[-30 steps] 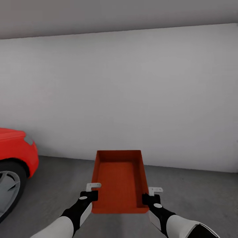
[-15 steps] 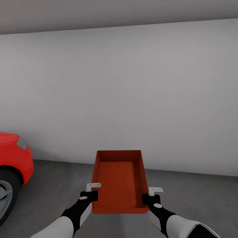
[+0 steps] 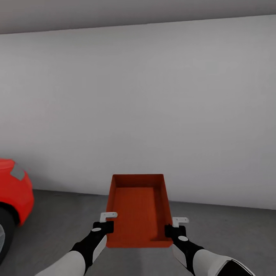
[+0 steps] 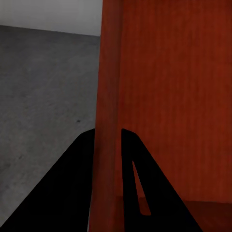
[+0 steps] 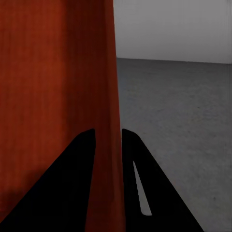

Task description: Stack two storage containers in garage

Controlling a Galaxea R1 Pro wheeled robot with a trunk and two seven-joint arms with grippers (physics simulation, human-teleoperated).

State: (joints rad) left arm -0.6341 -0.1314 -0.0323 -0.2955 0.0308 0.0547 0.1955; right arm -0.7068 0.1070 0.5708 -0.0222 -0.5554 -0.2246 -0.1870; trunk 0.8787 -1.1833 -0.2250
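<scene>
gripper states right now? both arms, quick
Left gripper: shut on the left side wall of the storage container.
Right gripper: shut on the same container's right side wall.

I am counting, item by item:

- Bins: one, orange-red, open-topped (image 3: 138,209); I am seeing its wall again in both wrist views.
- Grippers: two, left gripper (image 3: 106,227) and right gripper (image 3: 173,230), each showing two dark fingers in its own wrist view, with a bin wall running between them.
- Arms: two, white with black wrists.
- Cars: one, red (image 3: 13,193), only its end showing at the edge.
- Wheels: one, partly showing (image 3: 4,234).
- Walls: one, plain white-grey (image 3: 145,107).
- Floors: one, dark grey concrete (image 3: 230,230).
</scene>
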